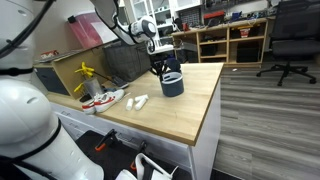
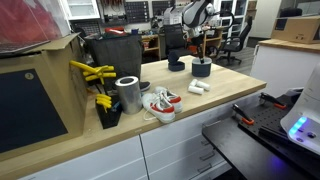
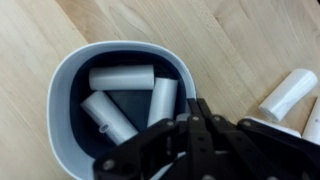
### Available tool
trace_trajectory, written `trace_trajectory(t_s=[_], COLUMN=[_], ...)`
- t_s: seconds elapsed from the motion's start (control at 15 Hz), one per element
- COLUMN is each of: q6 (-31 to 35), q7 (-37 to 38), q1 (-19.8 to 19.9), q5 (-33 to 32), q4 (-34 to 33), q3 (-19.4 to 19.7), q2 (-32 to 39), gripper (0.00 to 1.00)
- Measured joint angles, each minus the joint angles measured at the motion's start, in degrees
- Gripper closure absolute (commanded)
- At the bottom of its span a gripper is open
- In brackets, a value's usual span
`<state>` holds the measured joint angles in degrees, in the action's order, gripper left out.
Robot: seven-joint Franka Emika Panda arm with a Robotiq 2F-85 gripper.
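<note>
A dark bowl with a pale rim (image 3: 60,90) holds three white cylinders (image 3: 122,77), lying loose on its bottom. My gripper (image 3: 197,103) hangs just above the bowl's near right rim, black fingers pressed together, with nothing visible between them. In both exterior views the gripper (image 1: 160,68) (image 2: 200,52) points down over the bowl (image 1: 172,83) (image 2: 201,68) on the wooden table (image 1: 190,115). Three more white cylinders (image 3: 290,95) lie on the wood to the right of the bowl.
White cylinders (image 1: 138,102) (image 2: 198,88) lie beside the bowl. A pair of red-and-white shoes (image 1: 103,99) (image 2: 160,103), a metal can (image 2: 128,94) and yellow tools (image 2: 95,72) sit further along the table. A second dark dish (image 2: 177,65) stands behind the bowl.
</note>
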<state>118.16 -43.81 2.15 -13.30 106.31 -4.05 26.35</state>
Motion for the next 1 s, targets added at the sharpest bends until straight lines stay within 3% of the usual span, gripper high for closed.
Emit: trace_trajectory(t_s=[0.27,0.33,0.4,1.0], q6=[2.60,3.14,3.66,16.61], q7=[0.03,0.01,0.01,3.75], q1=[0.19,0.22,0.24,0.08], q5=[-1.20,-1.66,-2.09,-4.15], q4=[4.98,6.12,7.12,10.56], q3=[0.81,0.85,0.85,1.05], q2=[-2.96,-3.66,-4.29,-8.42], gripper=[0.99,0.73,0.72,0.06])
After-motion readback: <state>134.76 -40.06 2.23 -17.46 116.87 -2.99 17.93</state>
